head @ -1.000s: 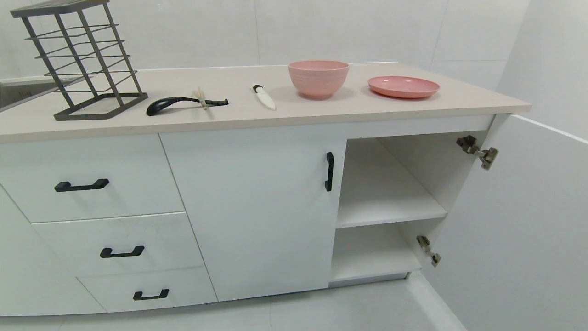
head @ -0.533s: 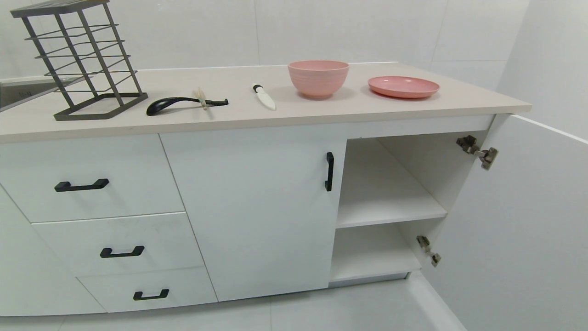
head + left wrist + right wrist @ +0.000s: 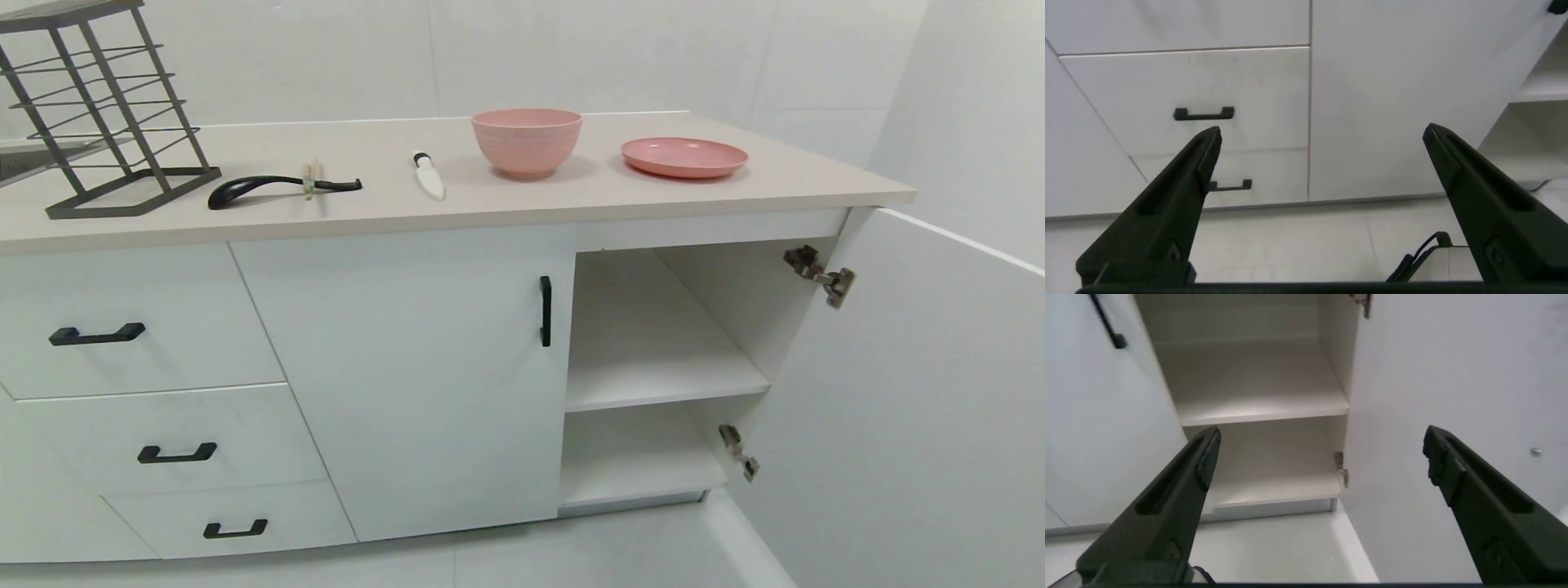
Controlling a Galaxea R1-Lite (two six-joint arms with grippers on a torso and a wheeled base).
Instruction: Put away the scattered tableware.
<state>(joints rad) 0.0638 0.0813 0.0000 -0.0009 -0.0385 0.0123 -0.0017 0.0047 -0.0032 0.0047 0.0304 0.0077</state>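
While both claws hang low in front of the cabinet, the left claw (image 3: pixel 1321 131) has its two dark fingers spread wide with nothing between them, facing the white drawers (image 3: pixel 1184 82) with their black handles. The right claw (image 3: pixel 1321 434) is just as wide apart and empty, facing the open cupboard (image 3: pixel 1249 416). In the head view the cupboard's door (image 3: pixel 914 392) stands swung out at the right of the frame, showing an upper shelf (image 3: pixel 653 367) and a lower shelf (image 3: pixel 637 465), both bare. Left of it is a closed door (image 3: pixel 408 376) with a vertical black handle. Above, the tableware lies spread along the beige counter (image 3: pixel 571 200). Left of centre, a black spoon (image 3: pixel 245 186) lies on its side, and what looks like a pair of pale chopsticks (image 3: pixel 310 178) lies across its handle. Near them to the right is a white knife (image 3: pixel 429 175) with a black end. Farther back and right stands a pink bowl (image 3: pixel 526 143), upright, and right of it, apart, a pink plate (image 3: pixel 684 157) lies flat. A dark wire rack (image 3: pixel 98 122) stands in the upper left corner, before the white tiled wall (image 3: pixel 571 57).
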